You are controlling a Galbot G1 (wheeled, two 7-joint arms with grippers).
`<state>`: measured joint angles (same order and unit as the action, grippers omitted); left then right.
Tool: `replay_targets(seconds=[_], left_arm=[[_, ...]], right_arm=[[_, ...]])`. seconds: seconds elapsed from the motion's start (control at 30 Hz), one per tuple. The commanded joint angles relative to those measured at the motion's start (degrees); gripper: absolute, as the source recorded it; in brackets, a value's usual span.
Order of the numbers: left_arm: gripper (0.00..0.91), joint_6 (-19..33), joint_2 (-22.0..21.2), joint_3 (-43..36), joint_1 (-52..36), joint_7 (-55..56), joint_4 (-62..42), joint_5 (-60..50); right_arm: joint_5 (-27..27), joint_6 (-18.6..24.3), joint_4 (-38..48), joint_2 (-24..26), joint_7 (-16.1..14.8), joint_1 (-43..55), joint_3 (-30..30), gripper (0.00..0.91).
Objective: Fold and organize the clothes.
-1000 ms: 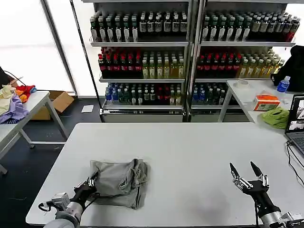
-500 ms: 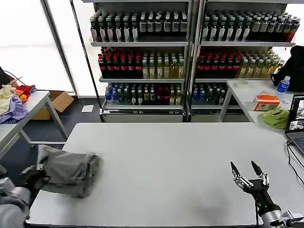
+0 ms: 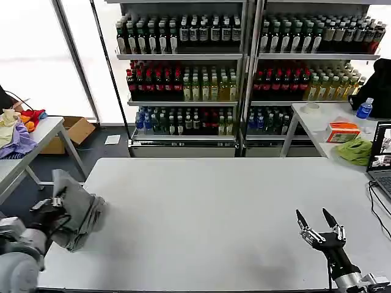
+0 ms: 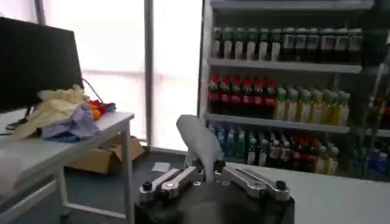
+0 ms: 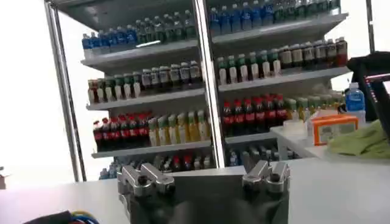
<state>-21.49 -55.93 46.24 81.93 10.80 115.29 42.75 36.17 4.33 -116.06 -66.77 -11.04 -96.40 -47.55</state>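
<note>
A folded light grey shirt (image 3: 78, 209) hangs at the left edge of the white table (image 3: 214, 213), partly past that edge and lifted off the top. My left gripper (image 3: 54, 209) is shut on the shirt's left side. In the left wrist view a tongue of the grey shirt (image 4: 198, 141) stands up from between the closed jaws of the left gripper (image 4: 206, 173). My right gripper (image 3: 317, 221) rests near the table's front right corner, open and holding nothing. In the right wrist view the right gripper (image 5: 204, 178) has its fingers (image 5: 141, 178) spread wide apart.
A side table (image 3: 36, 137) at the far left carries a purple, cream and red cloth heap (image 3: 17, 129), with a cardboard box (image 3: 76, 129) behind it. Bottle shelves (image 3: 244, 73) fill the back. At right stand a laptop (image 3: 382, 160), lime-green cloth (image 3: 355, 150) and orange box (image 3: 342, 130).
My left gripper has carried the folded shirt leftward from the table's front left area out to and past its left edge. The right arm has stayed still.
</note>
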Motion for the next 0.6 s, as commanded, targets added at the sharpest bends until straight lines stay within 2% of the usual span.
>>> replay_targets(seconds=[0.03, 0.17, 0.37, 0.4, 0.47, 0.5, 0.53, 0.57, 0.6], left_arm=[[0.010, 2.7, -7.4, -30.7, -5.9, 7.2, 2.2, -6.3], [0.010, 1.1, -10.6, -37.8, -12.4, 11.9, 3.1, -1.9], [0.010, -2.5, -15.4, -45.2, -19.6, 18.0, -2.2, -0.2], [0.010, -2.5, -17.5, -45.9, -20.9, 17.8, -4.5, -0.2], [0.081, -2.9, -20.0, -46.7, -22.1, 18.7, -8.5, -0.1], [0.262, -2.7, -21.2, -46.7, -22.4, 18.7, -10.6, -0.1], [0.343, -2.7, -22.4, -46.8, -22.7, 18.7, -11.6, -0.2], [0.836, -2.7, -23.3, -47.0, -22.8, 18.6, -12.3, -0.5], [0.907, -2.7, -24.1, -47.1, -22.9, 18.4, -12.6, -0.8]], right_arm=[[0.0, 0.3, 0.5, -0.3, 0.0, -0.4, -0.5, 0.907], [-0.3, 0.2, 1.0, -0.9, 0.0, 0.0, 0.5, 0.907], [-1.2, 0.1, 1.0, -1.7, 0.0, 0.1, 2.1, 0.907], [-1.3, 0.0, 0.9, -1.7, 0.0, 0.1, 2.3, 0.907], [-1.5, -0.3, 0.7, -1.7, 0.1, 0.0, 2.5, 0.907], [-1.6, -0.5, 0.5, -1.6, 0.2, 0.0, 2.6, 0.907], [-1.7, -0.8, 0.3, -1.5, 0.4, 0.0, 2.8, 0.907], [-1.9, -1.2, 0.2, -1.4, 0.7, 0.0, 2.8, 0.907], [-2.0, -2.6, -0.1, -1.3, 1.2, 0.0, 3.2, 0.907]])
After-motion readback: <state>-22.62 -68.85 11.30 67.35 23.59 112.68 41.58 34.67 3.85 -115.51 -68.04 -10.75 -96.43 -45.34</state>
